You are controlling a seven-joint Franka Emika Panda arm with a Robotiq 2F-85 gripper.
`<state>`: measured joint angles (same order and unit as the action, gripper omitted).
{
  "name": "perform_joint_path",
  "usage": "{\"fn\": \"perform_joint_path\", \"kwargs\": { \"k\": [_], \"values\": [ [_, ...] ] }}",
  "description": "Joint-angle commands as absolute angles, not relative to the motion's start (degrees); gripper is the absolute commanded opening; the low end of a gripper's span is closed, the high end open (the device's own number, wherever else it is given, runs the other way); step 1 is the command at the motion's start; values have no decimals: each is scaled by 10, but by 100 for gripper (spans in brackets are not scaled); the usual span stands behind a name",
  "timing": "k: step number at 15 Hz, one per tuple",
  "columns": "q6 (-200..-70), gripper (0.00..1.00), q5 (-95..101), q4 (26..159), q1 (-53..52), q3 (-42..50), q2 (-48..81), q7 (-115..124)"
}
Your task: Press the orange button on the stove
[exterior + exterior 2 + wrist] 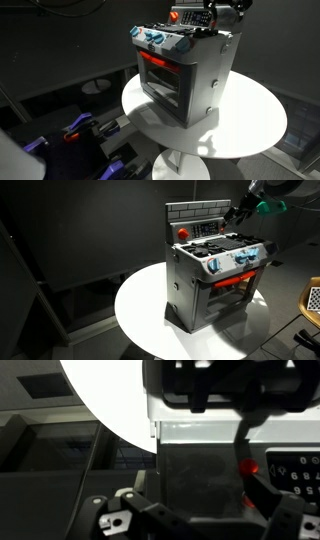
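Observation:
A grey toy stove with blue knobs and a red-lit oven stands on the round white table; it also shows in an exterior view. The orange button sits at one end of the stove's raised back panel. My gripper hovers at the panel's top, at the opposite end from the button. In the wrist view the button glows just beside one dark finger. My gripper looks open and empty, its fingers spread wide, facing the grey panel.
A keypad sits next to the button on the panel. The table edge drops to a dark floor. Blue and orange equipment lies below the table. A dark wall stands behind.

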<state>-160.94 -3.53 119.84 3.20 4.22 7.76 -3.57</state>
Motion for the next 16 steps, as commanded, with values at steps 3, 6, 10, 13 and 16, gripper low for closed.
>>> {"fn": "perform_joint_path", "kwargs": {
  "k": [3,6,10,13,16],
  "values": [
    [-1570,100,-60,1194,43,31,62,-50],
    [-1515,100,-92,1204,47,28,33,-74],
    [-1400,100,-131,1214,51,38,-21,-119],
    [-1307,100,-138,1219,54,54,-67,-147],
    [-1224,100,-124,1222,56,74,-111,-161]
  ]
}}
